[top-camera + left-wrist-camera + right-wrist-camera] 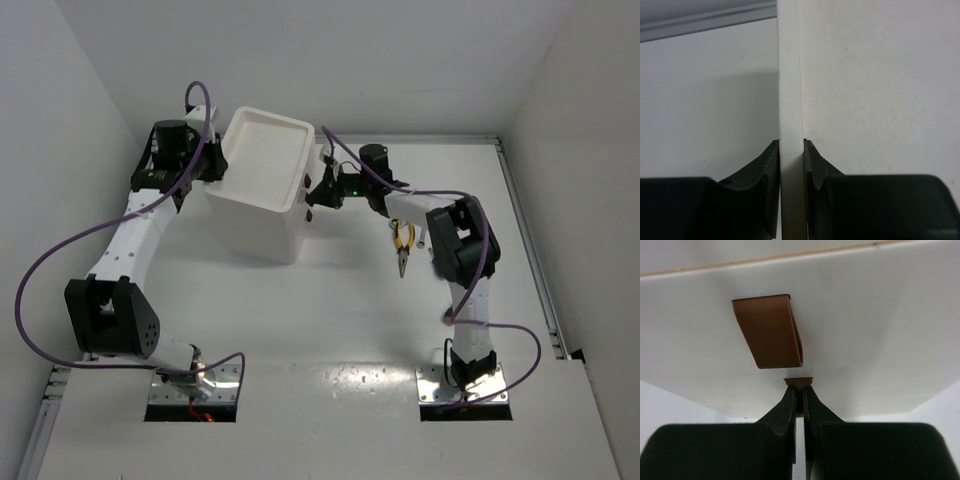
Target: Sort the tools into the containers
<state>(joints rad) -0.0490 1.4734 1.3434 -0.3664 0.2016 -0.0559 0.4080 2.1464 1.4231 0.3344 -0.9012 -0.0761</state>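
Left gripper (791, 146) clamped on the rim of the large white drawer cabinet (262, 170) on the white table (330, 330), right gripper (799, 390) at the opposite wall.
Only the overhead view shows yellow-handled, dark-jawed pliers (403, 245) lying beside the right arm, apart from the cabinet; the right wrist view shows a brown clip (771, 332) on that wall and, below it, the small brown tab (799, 382) its fingers pinch.

You have nothing to read here. No lettering, number, brand or sign shows on the white cabinet (255, 225), the brown tab (770, 332) on its wall, the smaller brown tab (799, 382) below it, the yellow-handled pliers (403, 240) or the surface (330, 320).
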